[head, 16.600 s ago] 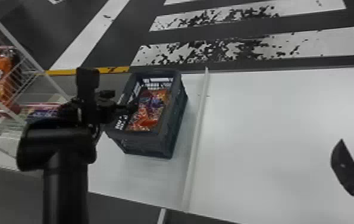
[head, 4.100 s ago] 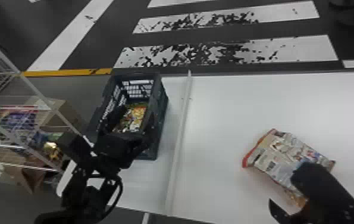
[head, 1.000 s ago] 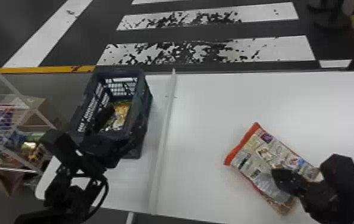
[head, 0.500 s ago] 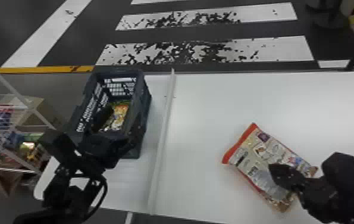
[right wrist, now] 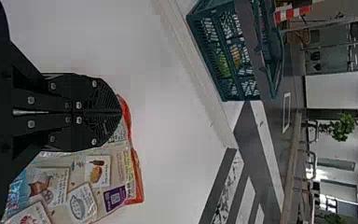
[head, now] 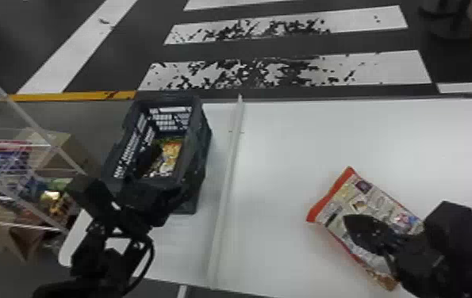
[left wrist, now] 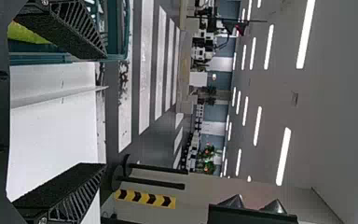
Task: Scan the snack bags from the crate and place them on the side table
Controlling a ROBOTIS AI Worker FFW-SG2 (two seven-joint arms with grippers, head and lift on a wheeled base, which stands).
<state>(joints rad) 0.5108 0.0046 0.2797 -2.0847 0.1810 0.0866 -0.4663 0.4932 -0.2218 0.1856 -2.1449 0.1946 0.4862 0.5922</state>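
Left end effector is spread wide at the dark crate, which has colourful snack packaging down inside. Right end effector has its fingers pinched together over a red-edged snack bag lying on the plain white tabletop. A raised strip runs between crate and bag. Room-wise, it's a dark floor with scuffed white stripes, a wire rack of goods off left, plus long ceiling lights and some greenery.
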